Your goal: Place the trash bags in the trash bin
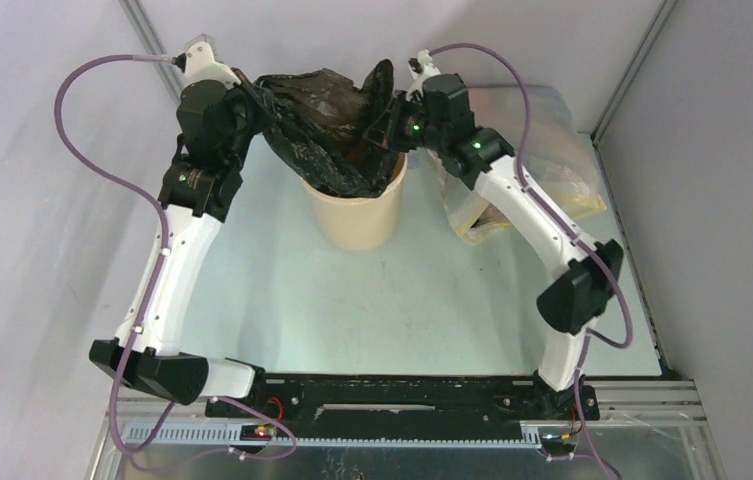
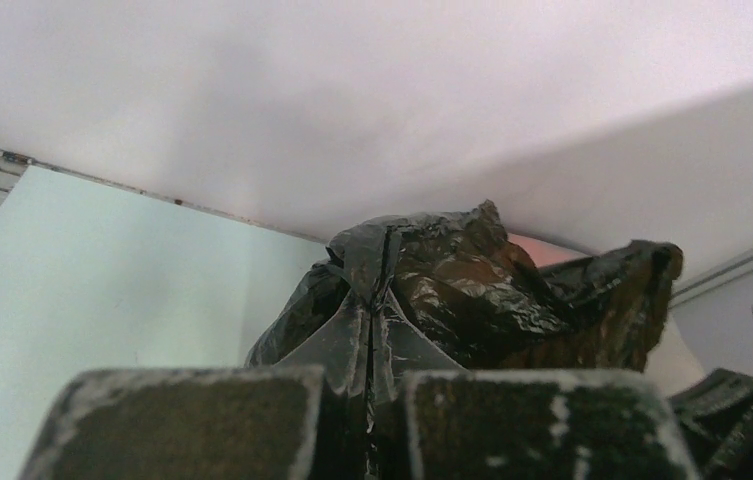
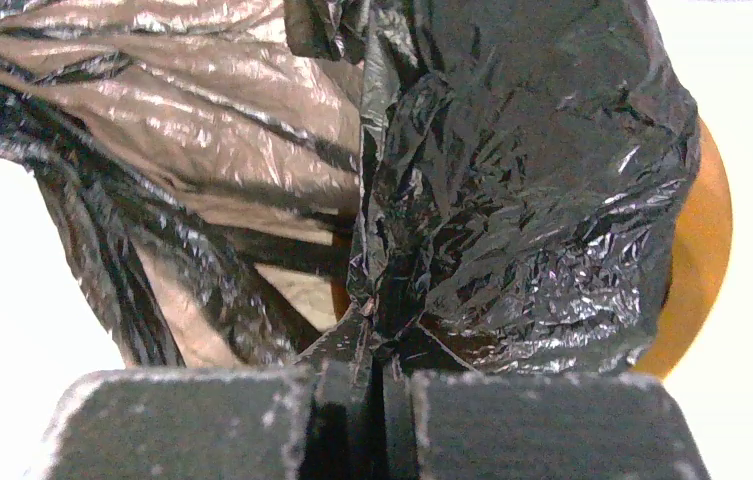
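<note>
The glossy black trash bag [image 1: 320, 115] is stretched over the mouth of the tan trash bin [image 1: 360, 218] at the back middle of the table. Its lower part hangs inside the bin. My left gripper [image 1: 252, 100] is shut on the bag's left edge, above and left of the bin rim. My right gripper [image 1: 384, 112] is shut on the bag's right edge, at the bin's right rim. In the left wrist view the bag [image 2: 452, 290] is pinched between the closed jaws [image 2: 384, 330]. In the right wrist view the bag [image 3: 532, 200] is pinched the same way [image 3: 377, 345], with the bin's wall [image 3: 697, 260] behind.
A large translucent whitish-yellow bag [image 1: 552, 180] lies at the back right, behind my right arm. White enclosure walls and metal posts stand close behind the bin. The pale green table [image 1: 372, 310] stretches between the arms toward the near edge.
</note>
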